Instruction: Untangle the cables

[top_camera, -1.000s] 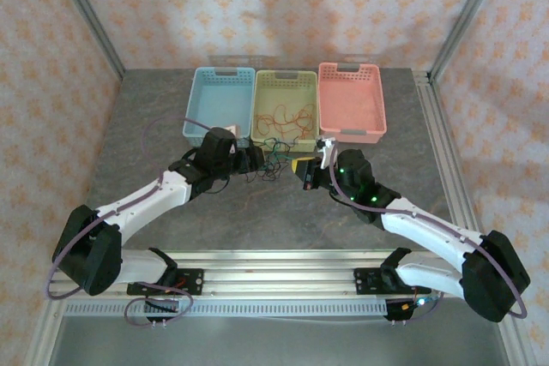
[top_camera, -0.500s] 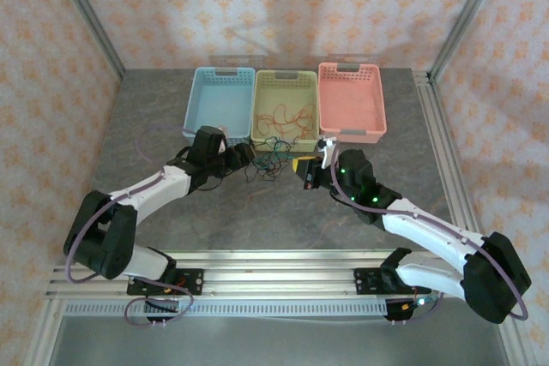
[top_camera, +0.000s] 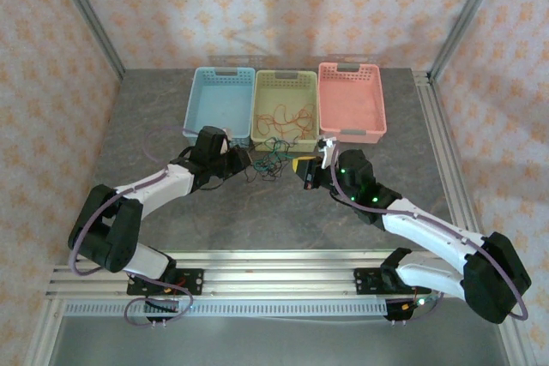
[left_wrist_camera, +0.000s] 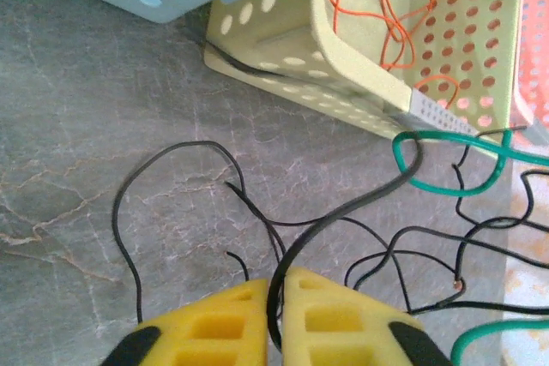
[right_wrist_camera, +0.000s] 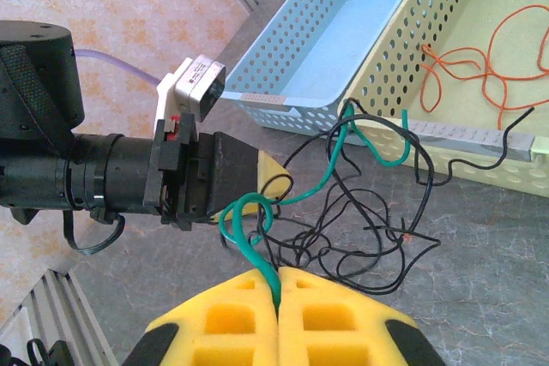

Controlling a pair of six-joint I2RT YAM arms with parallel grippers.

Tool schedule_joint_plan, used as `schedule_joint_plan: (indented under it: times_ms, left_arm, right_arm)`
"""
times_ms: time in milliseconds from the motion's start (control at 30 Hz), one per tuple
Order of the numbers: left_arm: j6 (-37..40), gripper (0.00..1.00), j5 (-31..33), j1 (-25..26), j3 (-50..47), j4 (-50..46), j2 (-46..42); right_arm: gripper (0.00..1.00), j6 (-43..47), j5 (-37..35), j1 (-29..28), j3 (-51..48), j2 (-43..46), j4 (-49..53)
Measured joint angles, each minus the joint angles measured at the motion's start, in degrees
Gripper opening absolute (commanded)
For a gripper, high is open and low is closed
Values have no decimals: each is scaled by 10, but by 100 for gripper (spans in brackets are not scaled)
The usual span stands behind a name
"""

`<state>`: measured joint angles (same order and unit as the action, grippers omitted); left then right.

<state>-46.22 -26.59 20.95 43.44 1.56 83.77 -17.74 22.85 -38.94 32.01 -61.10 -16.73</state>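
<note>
Left gripper (left_wrist_camera: 276, 321) is clenched on a black cable (left_wrist_camera: 326, 221); right gripper (right_wrist_camera: 279, 297) is clenched on a green cable (right_wrist_camera: 254, 261). These opposed grips appear intended to draw the tangle (top_camera: 270, 160) apart. The tangle lies on the table (top_camera: 257, 220), just near of the yellow basket (top_camera: 286, 75) holding orange cables (top_camera: 290, 117).

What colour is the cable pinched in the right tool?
The cable in the right tool is green, clearest in the right wrist view.
</note>
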Motion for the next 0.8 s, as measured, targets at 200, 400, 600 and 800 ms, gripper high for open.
schedule_joint_plan:
  times_ms: [200, 400, 600, 800]
  left_arm:
    - [21, 0, 38, 0, 3, -43, -20]
    - [42, 0, 127, 0, 3, -94, -116]
    - [43, 0, 193, 0, 2, -116, -165]
    - [42, 0, 231, -10, -18, -127, -200]
  right_arm:
    - [0, 1, -26, 0, -8, 11, 3]
    - [0, 11, -130, 0, -10, 59, 35]
    - [0, 15, -288, 0, -11, 86, 80]
    - [0, 13, -403, 3, -10, 86, 117]
